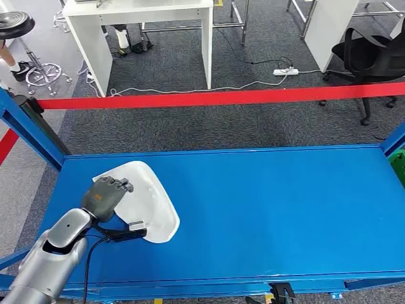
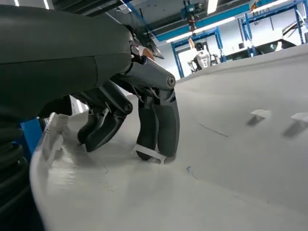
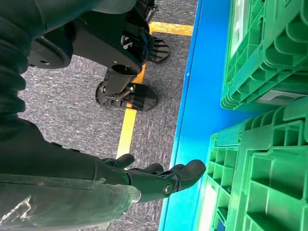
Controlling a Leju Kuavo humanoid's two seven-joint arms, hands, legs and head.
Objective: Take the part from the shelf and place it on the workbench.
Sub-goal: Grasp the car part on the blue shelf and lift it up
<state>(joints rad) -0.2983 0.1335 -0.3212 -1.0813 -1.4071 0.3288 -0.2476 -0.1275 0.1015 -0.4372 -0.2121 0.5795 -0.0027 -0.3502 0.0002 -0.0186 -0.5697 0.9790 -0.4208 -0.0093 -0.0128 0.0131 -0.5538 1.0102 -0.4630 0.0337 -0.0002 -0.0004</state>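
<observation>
The white curved part (image 1: pixel 150 202) lies on the left half of the blue workbench (image 1: pixel 267 209). My left hand (image 1: pixel 105 195) sits on the part's left end, its dark fingers bent down over it. In the left wrist view, the fingertips (image 2: pixel 160 130) press on the part's pale inner surface (image 2: pixel 232 159) close to its rim. A dark thumb-like bar (image 1: pixel 121 233) runs along the part's near edge. My right hand (image 3: pixel 163 180) hangs low beside a blue frame, fingers stretched out and holding nothing.
A red barrier tape (image 1: pixel 229 97) crosses the floor beyond the bench. Behind it stand white desks (image 1: pixel 143 25) and a black chair (image 1: pixel 373 60). Green crates (image 3: pixel 265 144) sit next to my right hand; a green edge (image 1: pixel 398 166) shows at the bench's right end.
</observation>
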